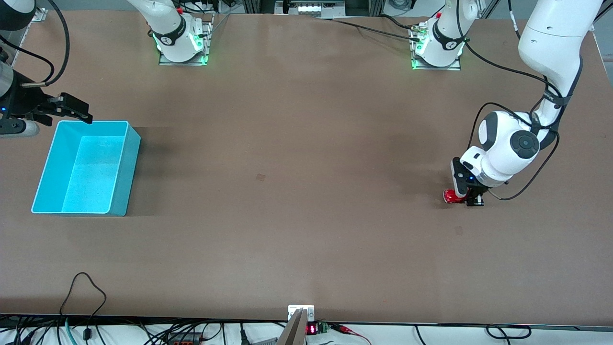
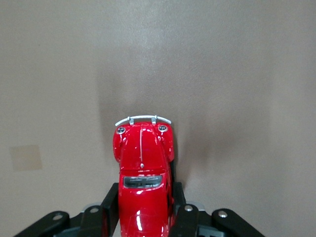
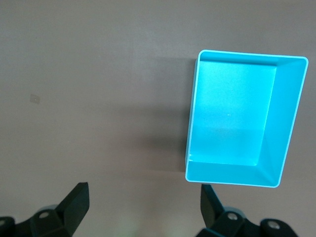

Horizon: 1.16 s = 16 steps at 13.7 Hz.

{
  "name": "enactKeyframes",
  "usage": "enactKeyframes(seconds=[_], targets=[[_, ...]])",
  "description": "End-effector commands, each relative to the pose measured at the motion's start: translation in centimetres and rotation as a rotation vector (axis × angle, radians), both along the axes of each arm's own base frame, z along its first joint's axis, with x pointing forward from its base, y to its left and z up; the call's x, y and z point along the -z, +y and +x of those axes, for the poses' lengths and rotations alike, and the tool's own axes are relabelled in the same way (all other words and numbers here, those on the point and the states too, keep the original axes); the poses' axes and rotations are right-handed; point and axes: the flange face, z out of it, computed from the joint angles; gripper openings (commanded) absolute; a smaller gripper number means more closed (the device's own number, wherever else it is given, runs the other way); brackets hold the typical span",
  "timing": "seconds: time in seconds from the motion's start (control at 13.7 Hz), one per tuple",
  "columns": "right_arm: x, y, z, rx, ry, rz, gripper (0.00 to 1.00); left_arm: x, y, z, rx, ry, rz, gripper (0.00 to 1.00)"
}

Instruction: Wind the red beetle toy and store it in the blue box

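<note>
While the red beetle toy [image 1: 449, 196] sits on the table [image 1: 297, 191] toward the left arm's end, the left gripper [image 1: 463, 198] clamps its body. Well apart, the right gripper [image 1: 72, 108] waits spread wide and empty over the blue box's [image 1: 117, 191] rim.

Beetle toy [image 2: 143, 182]: glossy red, silvery bumper, dark window. Box [image 1: 86, 167]: light cyan-blue with paler rim, no pattern. Tabletop [image 1: 297, 191]: plain matte brown. Left pincer [image 2: 143, 219] and right pincer [image 3: 143, 207] fingers were black; arms white.
</note>
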Motion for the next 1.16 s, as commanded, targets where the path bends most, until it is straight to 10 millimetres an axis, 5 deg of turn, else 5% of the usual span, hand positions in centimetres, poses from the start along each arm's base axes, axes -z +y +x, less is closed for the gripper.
enactKeyframes(seconds=[0.0, 0.58, 1.09], targets=[[-0.3, 0.1, -0.1, 0.004, -0.002, -0.016, 1.0, 1.8, 0.3, -0.1, 0.02, 0.028, 0.003, 0.38], [-0.3, 0.2, -0.1, 0.004, 0.0, -0.015, 1.0, 4.6, 1.5, -0.2, -0.039, 0.089, -0.004, 0.34], [-0.3, 0.2, -0.1, 0.004, 0.001, -0.015, 1.0, 6.2, 10.5, -1.5, -0.004, 0.135, 0.077, 0.33]])
